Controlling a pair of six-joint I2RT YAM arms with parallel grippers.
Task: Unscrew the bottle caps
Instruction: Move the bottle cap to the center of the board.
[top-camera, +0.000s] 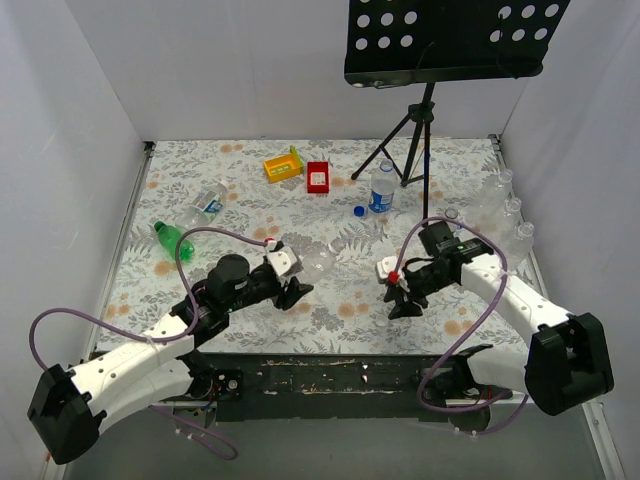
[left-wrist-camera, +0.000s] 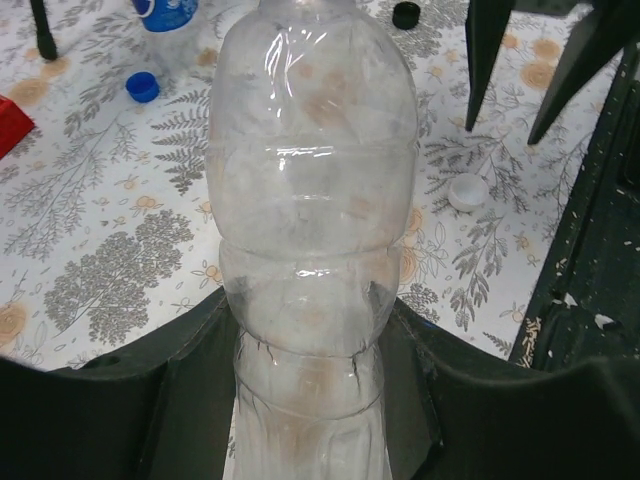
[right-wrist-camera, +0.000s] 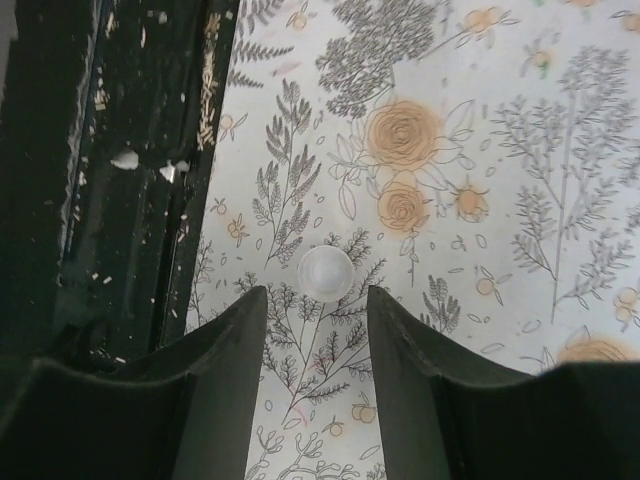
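I take the upright blue-labelled bottle (top-camera: 382, 187) as my landmark. A blue cap (top-camera: 359, 211) lies just beside it, to its near left. Further toward me and left of it, a clear unlabelled bottle (left-wrist-camera: 310, 200) lies clamped around its body in the left tool (left-wrist-camera: 305, 335); I cannot see its neck. A white cap (right-wrist-camera: 325, 272) sits loose, well nearer me than the landmark, and a black cap (left-wrist-camera: 405, 14) lies not far from it. Far to its left, a green bottle (top-camera: 172, 238) and a second blue-labelled bottle (top-camera: 207, 205) lie on their sides. To its right, three clear bottles (top-camera: 510, 215) stand in a row.
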